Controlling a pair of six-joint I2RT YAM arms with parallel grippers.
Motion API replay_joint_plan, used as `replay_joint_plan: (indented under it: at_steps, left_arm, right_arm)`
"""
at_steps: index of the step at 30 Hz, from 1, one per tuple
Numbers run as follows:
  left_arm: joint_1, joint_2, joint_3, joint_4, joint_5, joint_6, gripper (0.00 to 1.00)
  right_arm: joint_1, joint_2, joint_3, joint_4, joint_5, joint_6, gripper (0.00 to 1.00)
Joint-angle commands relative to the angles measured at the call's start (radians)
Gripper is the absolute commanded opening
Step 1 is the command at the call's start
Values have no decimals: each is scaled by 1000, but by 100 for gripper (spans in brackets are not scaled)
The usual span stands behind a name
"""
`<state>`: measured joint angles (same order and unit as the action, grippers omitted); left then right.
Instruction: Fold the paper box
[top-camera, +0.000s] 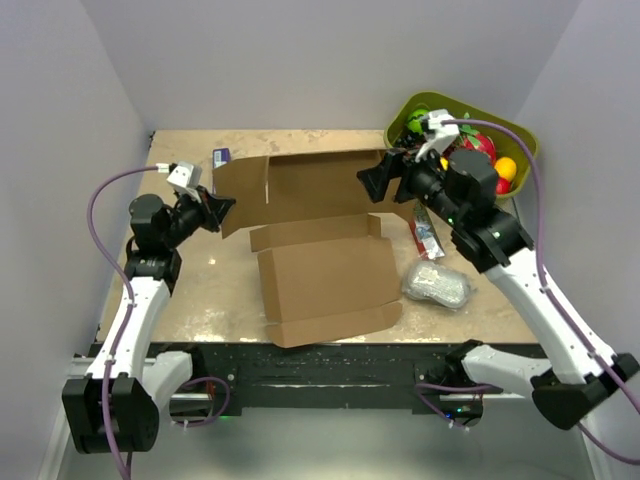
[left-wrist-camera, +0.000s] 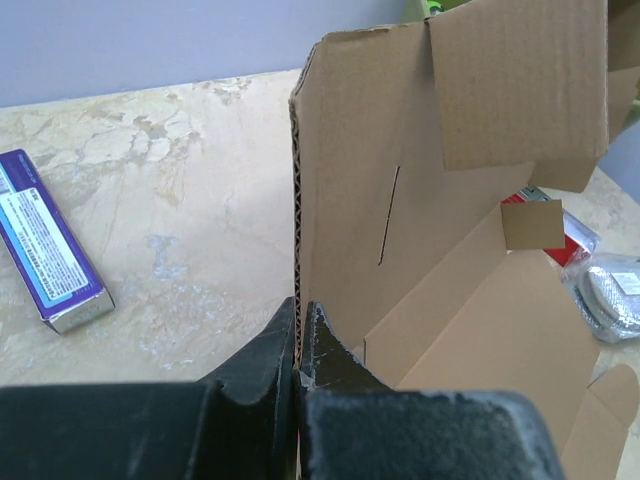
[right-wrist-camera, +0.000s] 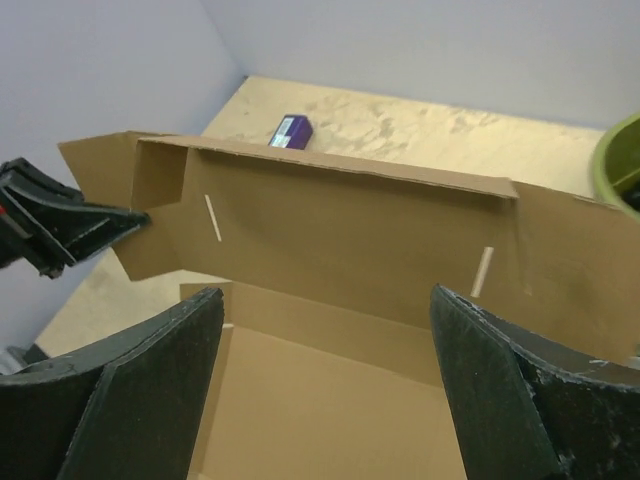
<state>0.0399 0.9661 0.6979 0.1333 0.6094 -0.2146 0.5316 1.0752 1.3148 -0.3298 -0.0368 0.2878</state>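
The brown cardboard paper box (top-camera: 325, 272) lies part-folded mid-table, its base flat and its long back panel (top-camera: 310, 185) standing up. My left gripper (top-camera: 222, 210) is shut on the left end flap of that panel; in the left wrist view the fingertips (left-wrist-camera: 285, 335) pinch the cardboard edge (left-wrist-camera: 296, 200). My right gripper (top-camera: 380, 185) is open and empty, just in front of the panel's right end. In the right wrist view its fingers (right-wrist-camera: 170, 350) stand wide apart above the box floor, facing the upright panel (right-wrist-camera: 350, 225).
An olive-green bin (top-camera: 522, 140) of fruit stands at the back right, behind the right arm. A silver packet (top-camera: 437, 285) and a red-white pack (top-camera: 425, 232) lie right of the box. A purple carton (top-camera: 221, 157) lies behind the box's left end, and also shows in the left wrist view (left-wrist-camera: 50, 240).
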Motion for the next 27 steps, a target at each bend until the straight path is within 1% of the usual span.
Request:
replay_joint_plan:
  at_steps: [1,2,3,4,5,6,7,8,9,10,11,13,14,17,24,27]
  left_arm:
    - [-20,-18,32,25,-22,35,0]
    - [-21,-18,32,25,-25,35,0]
    - [-26,-18,32,23,-28,38,0]
    - [-29,-18,32,20,-31,44,0]
    - [-29,-20,32,17,-37,47,0]
    - [-32,-23,32,11,-48,55,0]
    - [-31,-23,31,8,-53,58,0]
    - [-31,-24,31,3,-59,64,0]
    - [-64,-30,31,-6,-71,76,0]
    - [-72,-30,31,-11,-79,83,0]
    - [-77,-33,31,-15,-85,89,0]
    - [-94,-47,28,-20,-97,106,0]
    - [-97,-52,26,-20,-99,110,0]
    - [-109,-70,20,-20,-109,123,0]
    - [-140,-104,11,-15,-96,158,0]
    - [-149,-119,6,-15,-96,172,0]
  right_arm:
    - [1,69,19,82,-141,152,87]
    - [1,65,-55,147,-190,260,88]
    - [1,58,-95,214,-227,322,88]
    - [10,57,-133,327,-265,385,87]
    - [13,55,-206,401,-276,490,87]
    - [18,49,-242,511,-284,537,87]
    - [19,46,-274,558,-275,585,87]
    - [19,40,-337,602,-265,672,87]
    - [19,34,-365,685,-253,712,88]
    - [19,23,-390,713,-221,747,89]
    - [18,20,-426,733,-203,817,91]
    - [18,17,-454,784,-177,875,93]
    - [18,20,-471,799,-155,927,94]
    - [19,46,-488,851,-126,1014,94]
    - [18,141,-517,1018,-84,1168,93]
    - [16,186,-506,1032,-68,1192,92]
